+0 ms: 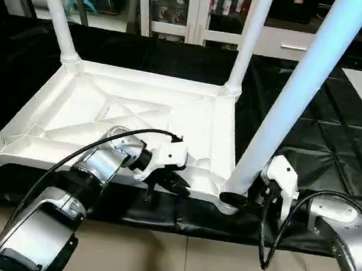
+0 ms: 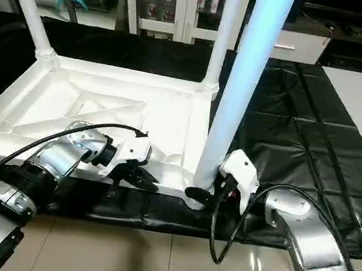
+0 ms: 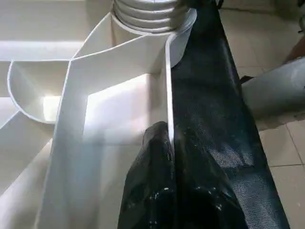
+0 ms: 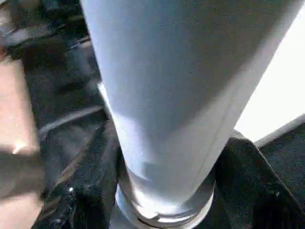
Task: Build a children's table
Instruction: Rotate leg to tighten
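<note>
Right gripper (image 1: 247, 197) clasps the foot of the fourth leg (image 1: 302, 90), rising upright from its corner socket (image 1: 229, 203); left gripper (image 1: 174, 182), clenched, pinches the tabletop rim (image 1: 191, 188) alongside.

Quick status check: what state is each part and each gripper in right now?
Table top: upside down on black sheet.
Near-right leg: upright in corner socket.
Far legs: standing in sockets.
Left gripper: shut on table top's near rim.
Right gripper: around near-right leg's base.

forearms (image 1: 92, 171): silver | wrists: white housings | cables: black | gripper fingers: black
</note>
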You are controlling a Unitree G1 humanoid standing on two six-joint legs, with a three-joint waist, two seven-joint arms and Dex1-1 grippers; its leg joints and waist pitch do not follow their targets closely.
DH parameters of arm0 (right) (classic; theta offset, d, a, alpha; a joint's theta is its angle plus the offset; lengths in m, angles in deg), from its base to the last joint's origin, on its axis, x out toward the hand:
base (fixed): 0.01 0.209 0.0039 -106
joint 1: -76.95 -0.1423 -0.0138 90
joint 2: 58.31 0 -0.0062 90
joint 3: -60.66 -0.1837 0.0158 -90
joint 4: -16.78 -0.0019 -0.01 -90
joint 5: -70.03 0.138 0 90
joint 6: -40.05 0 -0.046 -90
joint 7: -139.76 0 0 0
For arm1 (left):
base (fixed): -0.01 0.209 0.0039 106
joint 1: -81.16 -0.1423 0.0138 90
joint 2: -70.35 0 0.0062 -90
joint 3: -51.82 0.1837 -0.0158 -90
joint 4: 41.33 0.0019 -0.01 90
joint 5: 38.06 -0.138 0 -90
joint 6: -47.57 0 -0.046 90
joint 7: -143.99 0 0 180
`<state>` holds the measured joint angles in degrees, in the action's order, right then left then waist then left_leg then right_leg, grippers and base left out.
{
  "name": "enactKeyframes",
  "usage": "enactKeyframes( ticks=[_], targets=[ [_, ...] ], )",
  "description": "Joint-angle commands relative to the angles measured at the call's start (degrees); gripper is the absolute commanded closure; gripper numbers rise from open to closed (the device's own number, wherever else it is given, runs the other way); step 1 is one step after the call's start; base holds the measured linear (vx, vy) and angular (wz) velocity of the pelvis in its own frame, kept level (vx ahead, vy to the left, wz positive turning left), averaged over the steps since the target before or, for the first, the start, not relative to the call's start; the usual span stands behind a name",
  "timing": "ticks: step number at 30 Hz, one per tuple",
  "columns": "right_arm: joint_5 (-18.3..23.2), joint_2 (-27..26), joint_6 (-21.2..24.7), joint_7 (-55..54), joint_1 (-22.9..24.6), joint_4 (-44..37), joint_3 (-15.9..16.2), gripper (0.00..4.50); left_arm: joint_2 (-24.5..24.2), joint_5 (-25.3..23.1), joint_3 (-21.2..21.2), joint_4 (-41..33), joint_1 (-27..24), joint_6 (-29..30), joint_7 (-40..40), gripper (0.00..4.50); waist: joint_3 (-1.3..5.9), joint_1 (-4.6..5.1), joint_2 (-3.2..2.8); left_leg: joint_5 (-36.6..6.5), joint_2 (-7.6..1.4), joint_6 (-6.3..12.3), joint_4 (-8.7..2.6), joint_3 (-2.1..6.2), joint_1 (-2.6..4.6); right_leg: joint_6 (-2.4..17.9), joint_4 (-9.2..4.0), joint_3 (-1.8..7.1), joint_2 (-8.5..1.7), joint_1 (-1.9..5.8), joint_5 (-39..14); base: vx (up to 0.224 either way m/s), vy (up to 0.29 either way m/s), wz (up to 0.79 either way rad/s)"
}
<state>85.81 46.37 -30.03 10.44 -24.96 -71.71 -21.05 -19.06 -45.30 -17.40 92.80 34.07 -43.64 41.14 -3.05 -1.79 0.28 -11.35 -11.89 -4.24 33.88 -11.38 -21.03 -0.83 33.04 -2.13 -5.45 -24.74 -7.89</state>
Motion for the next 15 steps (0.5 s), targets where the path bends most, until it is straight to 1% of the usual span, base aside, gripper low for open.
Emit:
enactKeyframes(
  ticks=[1,2,3,4,5,6,7,8,9,10,11,12,13,14,15],
  targets=[
    [-2.42,-4.09,1.84,-9.15,-1.66,4.97,-0.86,2.05,3.77,-0.66,1.42,2.21,0.46,0.88,-3.66,4.5,2.66,0.52,0.61,-17.56,-0.77,2.38,-4.54,0.33,0.32,11.14,-4.57,1.17,-1.69,2.51,-24.17,0.0,0.0,0.0],
    [-2.35,-5.06,2.17,-10.64,-1.87,5.66,-1.44,2.05,4.15,-0.6,1.09,2.64,0.71,1.06,-4.54,4.5,2.72,0.72,0.7,-18.13,-0.66,1.85,-4.57,0.49,0.25,10.61,-4.55,1.05,-1.64,2.6,-25.32,0.0,0.0,0.0],
    [-2.51,-6.79,2.46,-13.57,-2.34,6.95,-2.32,2.05,4.92,-0.61,0.5,3.71,1.29,1.04,-6.57,4.5,2.77,0.93,0.76,-18.95,-0.56,1.23,-4.69,0.67,0.23,9.46,-4.8,0.95,-1.66,2.57,-27.15,0.0,0.0,0.0],
    [-2.86,-10.14,2.97,-19.51,-3.38,9.34,-4.09,2.05,6.24,-0.8,-0.4,5.61,2.27,0.97,-10.37,4.5,2.7,1.18,0.64,-19.89,-0.59,0.91,-4.76,0.75,0.43,8.79,-5.11,0.91,-1.62,2.32,-28.22,0.0,0.0,0.0],
    [-2.86,-10.14,2.97,-19.51,-3.38,9.34,-4.09,2.05,6.24,-0.8,-0.4,5.61,2.27,0.97,-10.37,4.5,2.69,1.46,0.67,-20.23,-0.49,0.84,-4.69,0.67,0.4,8.68,-5.17,0.94,-1.54,2.12,-28.35,0.0,0.0,0.0],
    [-3.16,-12.15,3.28,-23.6,-4.18,10.88,-5.36,2.05,6.98,-1.0,-0.9,6.7,2.85,0.86,-12.86,4.5,2.76,1.77,0.77,-20.55,-0.45,0.57,-4.82,0.93,0.19,8.35,-5.21,0.76,-1.67,2.46,-29.04,0.0,0.0,0.0],
    [-3.4,-13.62,3.53,-26.51,-4.8,12.01,-6.38,2.05,7.47,-1.14,-1.22,7.42,3.24,0.83,-14.58,4.5,2.65,2.15,0.69,-20.74,-0.4,0.44,-4.93,1.02,-0.07,7.75,-5.27,0.64,-1.67,2.44,-30.09,0.0,0.0,0.0],
    [-3.37,-15.18,3.87,-29.37,-5.5,13.27,-7.46,2.06,7.99,-1.22,-1.54,8.14,3.65,0.96,-16.18,4.5,2.65,2.28,0.68,-21.03,-0.29,0.36,-4.91,1.08,-0.07,7.28,-5.44,0.53,-1.65,2.4,-30.92,0.0,0.0,0.0],
    [-3.27,-18.87,3.76,-37.13,-7.44,16.84,-10.35,2.07,9.3,-1.65,-2.46,10.19,4.89,1.13,-21.56,4.5,2.82,2.45,0.53,-21.0,-0.22,0.29,-4.82,1.12,0.23,7.12,-5.62,0.5,-1.7,2.27,-30.99,0.0,0.0,0.0],
    [-3.2,-19.71,3.7,-38.71,-7.86,17.62,-11.09,2.07,9.57,-1.8,-2.66,10.67,5.17,1.15,-22.61,4.5,2.81,2.84,0.5,-21.28,-0.25,0.13,-4.91,1.14,0.23,7.54,-5.68,0.46,-1.64,2.16,-30.19,0.0,0.0,0.0],
    [-3.07,-21.75,3.06,-43.1,-9.09,19.86,-12.86,2.07,10.16,-2.47,-2.94,11.68,5.82,0.84,-25.82,4.5,2.84,2.94,0.51,-21.14,-0.22,0.09,-4.92,1.2,0.17,7.62,-5.61,0.39,-1.64,2.31,-29.77,0.0,0.0,0.0],
    [-3.07,-21.75,3.06,-43.1,-9.09,19.86,-12.86,2.07,10.16,-2.47,-2.94,11.68,5.82,0.84,-25.82,4.5,2.81,3.17,0.45,-21.16,-0.27,0.19,-4.98,1.12,0.24,7.95,-5.72,0.45,-1.56,2.16,-28.76,0.0,0.0,0.0],
    [-2.16,-24.73,1.59,-48.33,-11.04,23.0,-15.64,2.11,10.94,-3.28,-3.26,13.05,6.74,0.51,-29.43,4.5,2.92,3.27,0.4,-20.59,-0.29,0.23,-4.95,1.04,0.26,8.41,-5.59,0.56,-1.59,2.21,-27.1,0.0,0.0,0.0],
    [-2.05,-24.91,1.49,-48.63,-11.17,23.2,-15.81,2.13,10.98,-3.32,-3.27,13.1,6.79,0.5,-29.59,4.5,2.96,3.33,0.32,-20.55,-0.27,0.24,-4.96,1.02,0.28,8.75,-5.49,0.58,-1.57,2.18,-26.35,0.0,0.0,0.0],
    [-1.34,-26.17,0.77,-50.75,-12.05,24.56,-17.01,2.13,11.25,-3.59,-3.3,13.49,7.1,0.42,-30.7,4.5,2.97,3.3,0.33,-20.22,-0.3,0.36,-5.03,0.99,0.21,9.23,-5.36,0.59,-1.53,2.37,-24.95,0.0,0.0,0.0]
  ],
)
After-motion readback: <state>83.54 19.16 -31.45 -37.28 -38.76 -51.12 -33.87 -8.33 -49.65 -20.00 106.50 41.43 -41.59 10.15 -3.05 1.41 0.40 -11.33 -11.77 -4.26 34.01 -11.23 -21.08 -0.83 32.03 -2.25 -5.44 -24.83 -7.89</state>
